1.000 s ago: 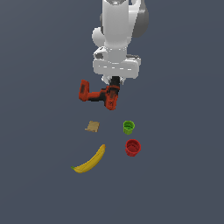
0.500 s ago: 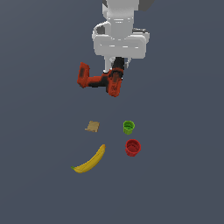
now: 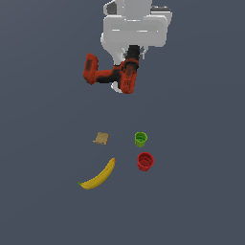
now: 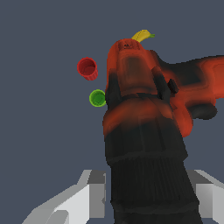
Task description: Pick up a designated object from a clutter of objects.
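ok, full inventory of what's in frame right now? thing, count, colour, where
drill: 1, red-orange and black, held off the surface in the end effector, above the other items in the exterior view
block: 1, tan, on the surface, to the exterior view's left of the green cup
green cup: 1, green, upright, just above the red cup in the exterior view
red cup: 1, red, upright, to the exterior view's right of the banana
banana: 1, yellow, lying on the surface, lowest in the exterior view
arm: 1, white, at the top of the exterior view
end effector: 1, white, shut on the drill
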Motion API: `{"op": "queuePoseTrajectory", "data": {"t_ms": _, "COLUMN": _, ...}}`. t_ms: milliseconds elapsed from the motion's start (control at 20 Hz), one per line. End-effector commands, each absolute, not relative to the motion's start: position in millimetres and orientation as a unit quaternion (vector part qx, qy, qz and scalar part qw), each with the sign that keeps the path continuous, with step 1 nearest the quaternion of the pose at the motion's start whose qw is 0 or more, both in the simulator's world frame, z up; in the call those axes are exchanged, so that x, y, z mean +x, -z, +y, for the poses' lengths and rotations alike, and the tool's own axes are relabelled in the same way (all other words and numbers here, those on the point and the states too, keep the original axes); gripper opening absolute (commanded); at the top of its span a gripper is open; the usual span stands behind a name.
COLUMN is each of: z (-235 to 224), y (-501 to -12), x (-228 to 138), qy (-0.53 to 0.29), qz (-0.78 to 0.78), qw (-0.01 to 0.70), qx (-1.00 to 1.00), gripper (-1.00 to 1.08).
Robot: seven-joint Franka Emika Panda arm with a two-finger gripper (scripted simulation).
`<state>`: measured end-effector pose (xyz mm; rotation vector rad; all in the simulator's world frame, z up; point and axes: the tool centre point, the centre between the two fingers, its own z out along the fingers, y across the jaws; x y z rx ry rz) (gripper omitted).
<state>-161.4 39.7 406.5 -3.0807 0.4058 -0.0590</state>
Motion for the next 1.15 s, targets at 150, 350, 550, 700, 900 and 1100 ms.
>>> {"op": "queuePoseTrajectory", "data": {"t_ms": 150, "z": 41.5, "y": -420.8, "x": -160.4, "qy": 0.022, "qz": 0.130, "qw": 0.017, "qx": -0.991, "gripper": -1.00}}
{"op": "queuePoseTrajectory", "data": {"t_ms": 350, "z": 41.1, "y": -418.0, "x": -161.1, "qy": 0.019, "qz": 0.131, "qw": 0.017, "qx": -0.991, "gripper": -1.00}}
{"op": "queuePoseTrajectory", "data": {"t_ms": 550, "z": 40.4, "y": -427.2, "x": -161.2, "qy": 0.019, "qz": 0.131, "qw": 0.017, "qx": -0.991, "gripper": -1.00}}
{"op": "queuePoseTrajectory", "data": {"t_ms": 700, "z": 39.5, "y": -439.8, "x": -161.3, "qy": 0.019, "qz": 0.131, "qw": 0.017, "qx": -0.991, "gripper": -1.00}}
{"op": "queuePoseTrajectory", "data": {"t_ms": 900, "z": 38.7, "y": -452.3, "x": -161.1, "qy": 0.019, "qz": 0.131, "qw": 0.017, "qx": -0.991, "gripper": -1.00}}
{"op": "queuePoseTrajectory", "data": {"t_ms": 1100, "z": 38.6, "y": -455.8, "x": -160.2, "qy": 0.019, "qz": 0.131, "qw": 0.017, "qx": -0.991, "gripper": -1.00}}
